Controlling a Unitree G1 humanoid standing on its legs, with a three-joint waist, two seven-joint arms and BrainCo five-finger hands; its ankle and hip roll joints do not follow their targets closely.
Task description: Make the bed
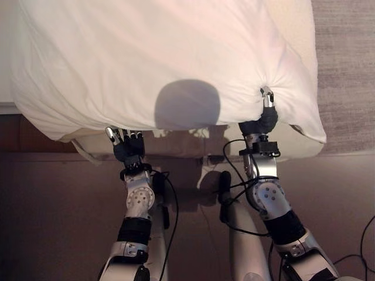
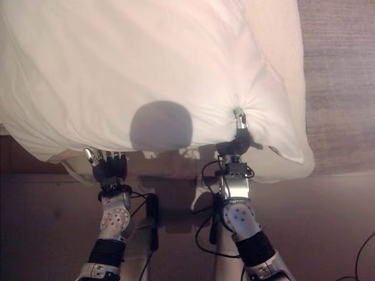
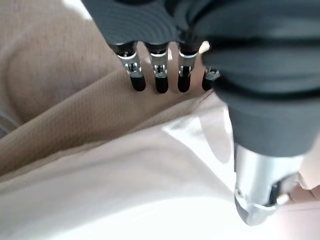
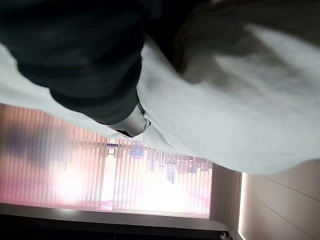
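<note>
Left eye view shows the white duvet (image 1: 164,64) bunched over the bed's (image 1: 293,29) foot, right hand (image 1: 266,108) pinching its edge, left hand (image 1: 126,143) open just below that edge, spreading seemingly unfinished.

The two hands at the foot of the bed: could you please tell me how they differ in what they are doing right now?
The right hand is pinched into the white duvet, which puckers around it; the left hand holds nothing. The right hand grips the duvet's edge, thumb on top, while the left hand hangs below its edge, fingers straight over the tan sheet. Both are at the bed's near edge.
</note>
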